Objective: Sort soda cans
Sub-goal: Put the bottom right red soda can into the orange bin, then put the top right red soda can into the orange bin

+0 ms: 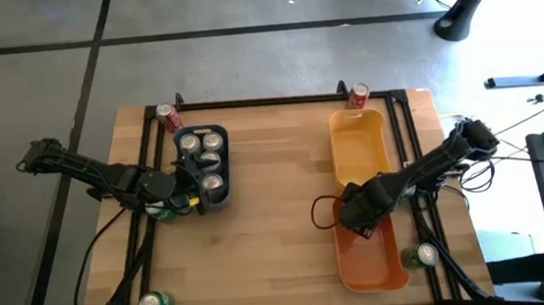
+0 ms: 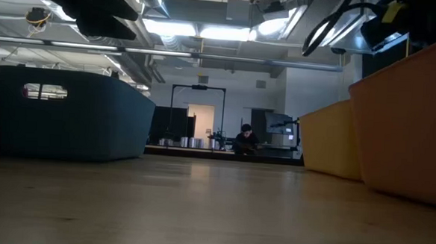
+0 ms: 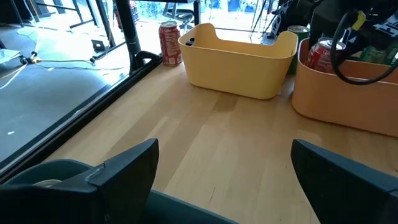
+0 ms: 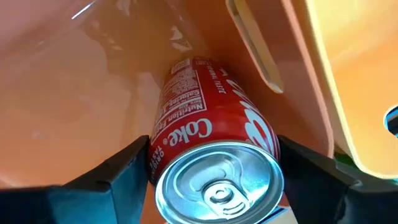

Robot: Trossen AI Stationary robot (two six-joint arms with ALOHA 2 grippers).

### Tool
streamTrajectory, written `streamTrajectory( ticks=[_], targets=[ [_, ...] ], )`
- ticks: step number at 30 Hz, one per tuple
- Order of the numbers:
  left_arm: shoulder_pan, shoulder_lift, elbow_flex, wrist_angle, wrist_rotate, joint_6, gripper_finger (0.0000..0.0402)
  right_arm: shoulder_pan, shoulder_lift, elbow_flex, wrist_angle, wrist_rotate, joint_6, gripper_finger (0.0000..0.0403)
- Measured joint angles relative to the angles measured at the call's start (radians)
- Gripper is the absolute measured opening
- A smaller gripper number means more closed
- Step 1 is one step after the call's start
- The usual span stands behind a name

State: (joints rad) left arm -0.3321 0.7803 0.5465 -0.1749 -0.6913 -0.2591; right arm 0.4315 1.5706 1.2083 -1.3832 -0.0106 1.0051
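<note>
Red Coke can [image 4: 208,168] is roughly upright inside the orange bin [image 1: 398,270], at the table's four o'clock, clasped between the right gripper's [image 1: 359,222] part-spread fingers [image 4: 106,177]. Silver-topped cans [image 1: 203,158] stand in the blue-grey bin [image 1: 225,198] at ten o'clock; the left gripper [image 1: 189,191] hangs over its edge, fingers wide, holding nothing.

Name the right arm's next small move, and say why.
Probably lower a little, then open: the right tool grips the red can between its fingers inside the orange bin, close to the bin's floor, so letting go there would likely finish the drop.
</note>
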Motion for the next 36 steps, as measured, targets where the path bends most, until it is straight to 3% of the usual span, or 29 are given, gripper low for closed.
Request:
streamTrajectory(
  ticks=[5,15,21,28,36],
  targets=[
    [0.000,0.000,0.000,-0.001,0.000,0.001,0.0353,0.000,0.005,0.000,0.001,0.004,-0.016,0.0295],
    [0.000,0.000,0.000,-0.001,0.000,0.001,0.0353,0.000,0.005,0.001,-0.004,0.022,-0.019,0.0363],
    [0.000,0.000,0.000,-0.001,0.000,0.001,0.0353,0.000,0.005,0.012,-0.010,-0.019,-0.050,0.0375],
    [0.000,0.000,0.000,-0.001,0.000,0.004,0.0353,0.000,0.005,0.172,-0.136,0.002,-0.059,0.0374],
    [0.000,0.000,0.000,-0.001,0.000,-0.001,0.0353,-0.093,-0.017,0.365,-0.190,0.183,-0.055,0.0374]
  ],
)
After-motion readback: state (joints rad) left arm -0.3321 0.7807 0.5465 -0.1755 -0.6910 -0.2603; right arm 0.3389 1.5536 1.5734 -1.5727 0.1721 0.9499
